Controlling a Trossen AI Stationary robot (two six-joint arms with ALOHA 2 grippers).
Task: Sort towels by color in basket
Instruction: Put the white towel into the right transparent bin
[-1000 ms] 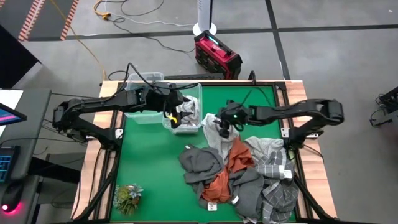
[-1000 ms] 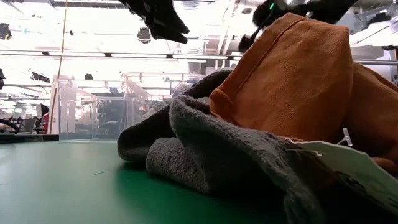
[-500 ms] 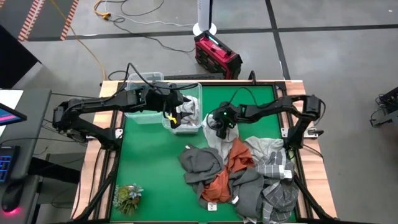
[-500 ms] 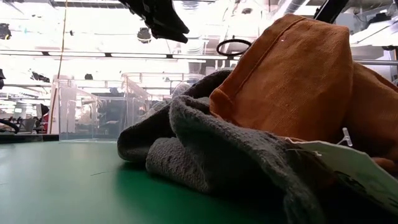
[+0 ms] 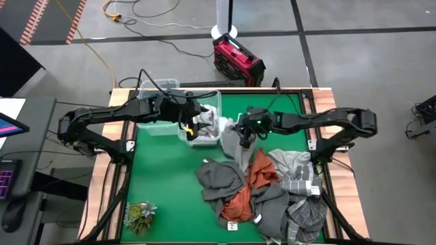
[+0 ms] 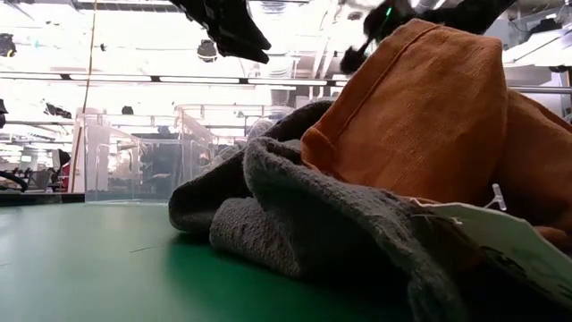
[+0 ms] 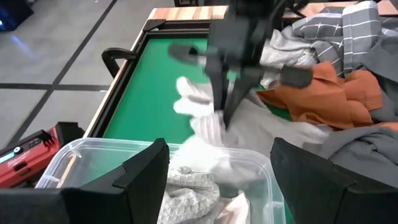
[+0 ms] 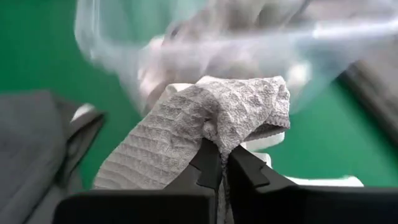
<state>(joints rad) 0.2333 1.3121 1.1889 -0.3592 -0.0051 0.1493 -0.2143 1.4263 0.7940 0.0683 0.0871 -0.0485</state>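
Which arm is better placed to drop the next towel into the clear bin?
The right: its gripper is pinched on a white towel beside the clear bin. The left gripper hovers open over the bin, holding nothing.

Two dark jointed arms, black cables, green indicator light

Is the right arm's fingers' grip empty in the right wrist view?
No: the right gripper has its fingers pinched on a white towel, which drapes over them.

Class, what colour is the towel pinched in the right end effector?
White towel, waffle-textured; clearest in the right wrist view.
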